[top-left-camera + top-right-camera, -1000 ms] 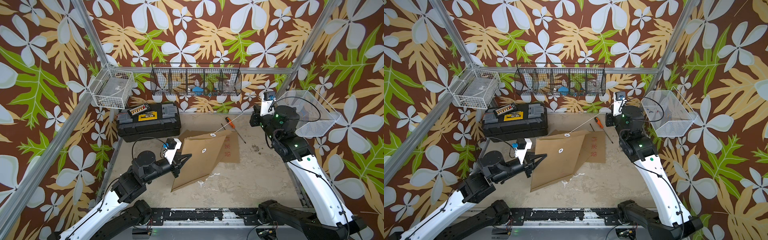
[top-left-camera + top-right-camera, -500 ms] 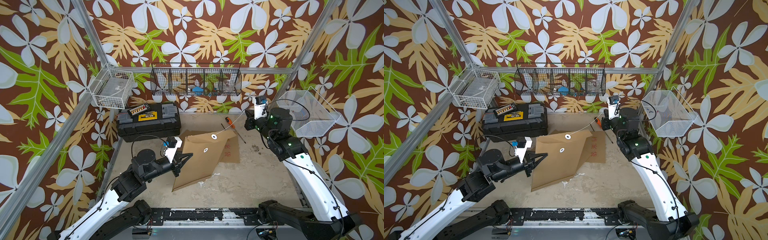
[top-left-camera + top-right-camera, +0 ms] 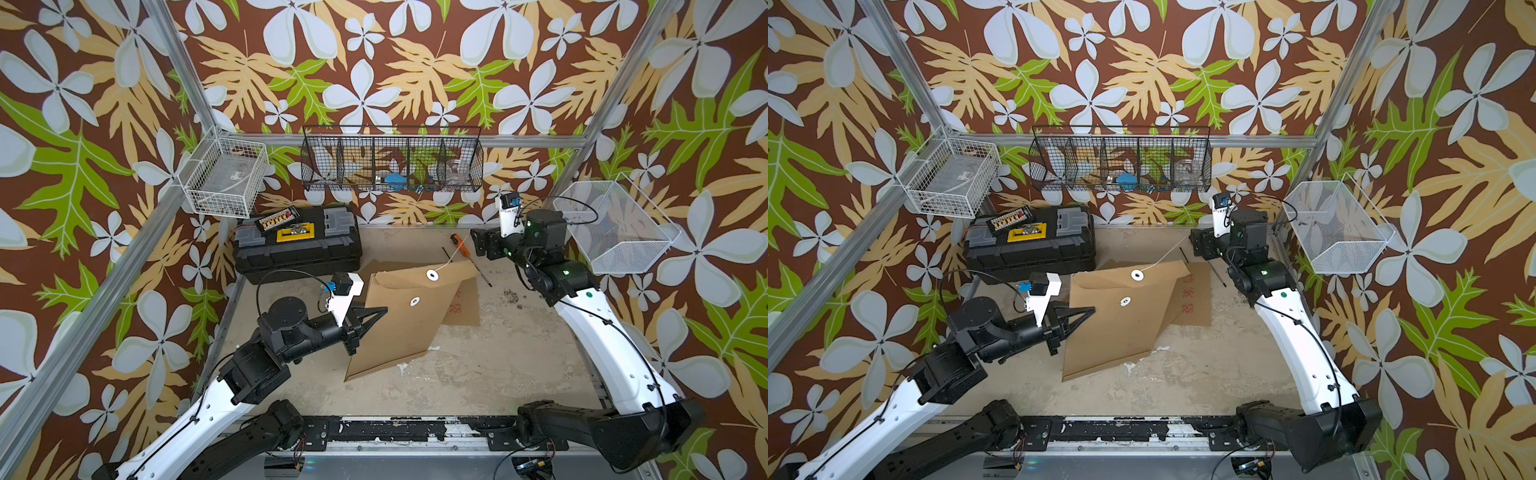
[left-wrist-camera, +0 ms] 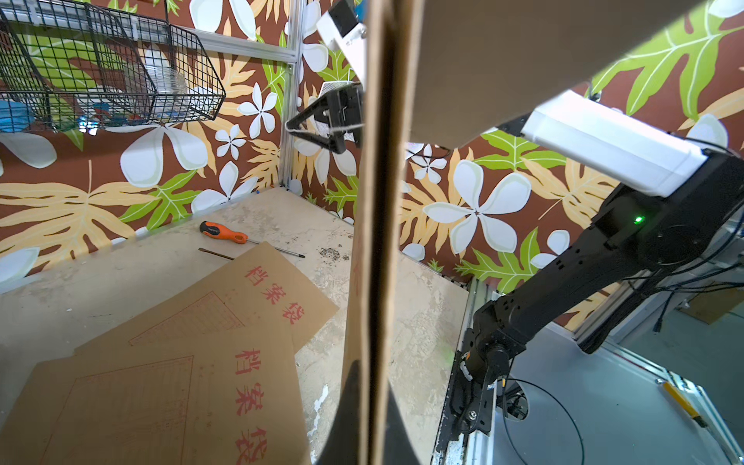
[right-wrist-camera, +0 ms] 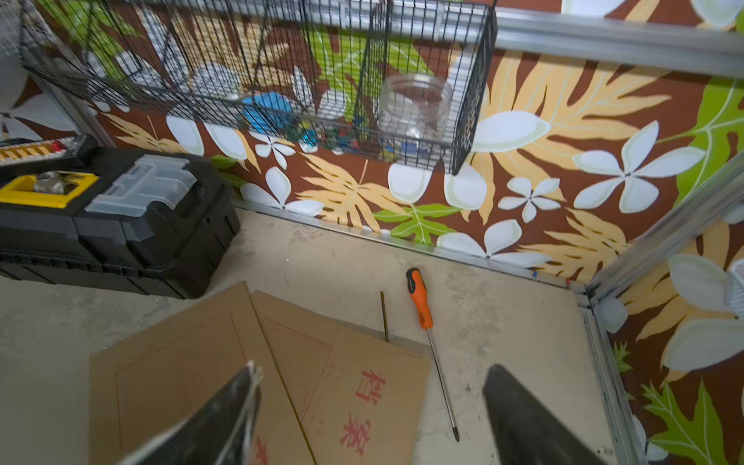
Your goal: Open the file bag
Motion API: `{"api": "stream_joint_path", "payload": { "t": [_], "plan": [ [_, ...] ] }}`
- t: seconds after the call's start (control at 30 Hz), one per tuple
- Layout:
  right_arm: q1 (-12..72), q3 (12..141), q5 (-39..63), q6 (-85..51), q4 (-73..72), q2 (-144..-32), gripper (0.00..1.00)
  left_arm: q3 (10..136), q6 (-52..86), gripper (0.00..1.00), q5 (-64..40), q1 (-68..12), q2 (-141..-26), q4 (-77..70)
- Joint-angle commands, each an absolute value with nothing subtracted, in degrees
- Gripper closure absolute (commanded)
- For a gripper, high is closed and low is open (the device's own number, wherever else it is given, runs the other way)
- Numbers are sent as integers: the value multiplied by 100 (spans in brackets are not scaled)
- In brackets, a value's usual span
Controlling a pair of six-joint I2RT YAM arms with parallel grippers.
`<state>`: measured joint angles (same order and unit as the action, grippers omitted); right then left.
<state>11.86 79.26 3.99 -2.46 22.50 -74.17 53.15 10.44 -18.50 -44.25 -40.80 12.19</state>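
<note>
Orange-handled screwdriver [image 3: 460, 245] lies apart from the black toolbox [image 3: 297, 245]; a black wire basket [image 3: 392, 164] hangs above both

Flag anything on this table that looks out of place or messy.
An orange screwdriver lies loose on the table at the back, beside the flat file bags, with a scatter of dark crumbs near the right arm. The table's surface is also patchy and flaking in front of the raised file bag.

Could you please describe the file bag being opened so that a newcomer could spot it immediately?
Look in front of the black toolbox at the back of the table. There the left end effector pinches a brown file bag by its edge. Unlike the flat file bags beneath, it is tilted up and shows two white round clasps.
</note>
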Motion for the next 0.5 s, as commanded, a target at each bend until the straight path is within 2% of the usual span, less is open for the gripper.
{"api": "stream_joint_path", "payload": {
  "t": [0.0, 0.27, 0.47],
  "plan": [
    [905, 7882, 850, -607, 2402, -7503, 7, 5442, 1256, 100, -1769, -4429, -4017, 957],
    [385, 7289, 2043, -1092, 1865, -7368, 6, 5922, 1284, 100, -1866, -4207, -4332, 974],
    [378, 6517, 2708, -1158, 851, -6624, 6, 6482, 1401, 100, -3052, -3188, -4862, 771]
  ]
}}
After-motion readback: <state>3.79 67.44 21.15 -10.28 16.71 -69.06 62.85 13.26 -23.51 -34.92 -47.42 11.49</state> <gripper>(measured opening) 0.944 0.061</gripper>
